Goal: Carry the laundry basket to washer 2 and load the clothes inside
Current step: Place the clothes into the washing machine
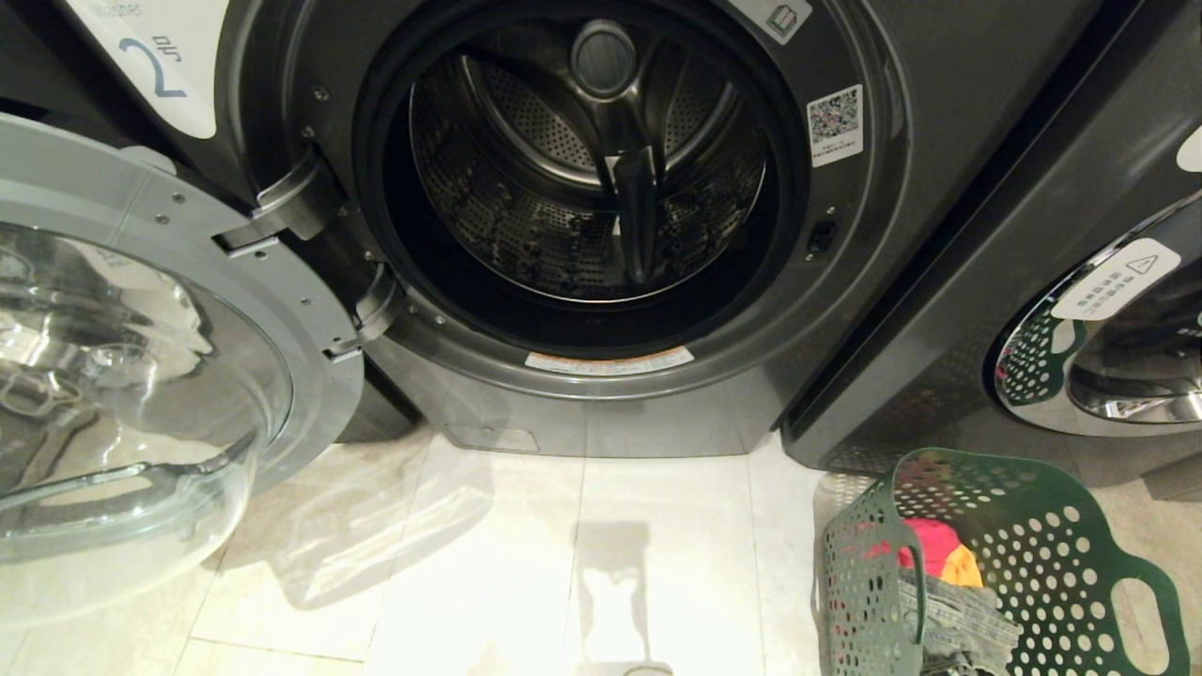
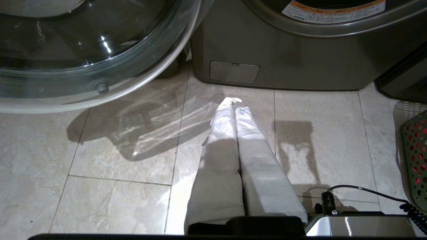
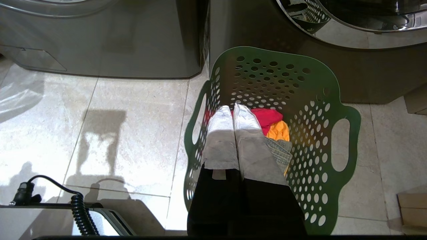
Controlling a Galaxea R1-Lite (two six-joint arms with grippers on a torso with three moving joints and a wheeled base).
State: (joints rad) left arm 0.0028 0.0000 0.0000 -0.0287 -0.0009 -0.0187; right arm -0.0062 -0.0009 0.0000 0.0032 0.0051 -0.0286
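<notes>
Both end effectors were pressed together: the left (image 2: 235, 103) hung over bare floor (image 2: 116, 200), the right (image 3: 233, 110) above the basket (image 3: 313, 100) holding the clothes (image 3: 272, 121) (red, orange, denim). Beyond, washer 2 (image 1: 845, 310) stood with its door (image 1: 141, 376) swung open, basket to its right.

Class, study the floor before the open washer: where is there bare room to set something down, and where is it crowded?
Bare tiles lie between the open door and the laundry basket, before washer 2. Crowded: the basket's corner against the neighbouring machine.
</notes>
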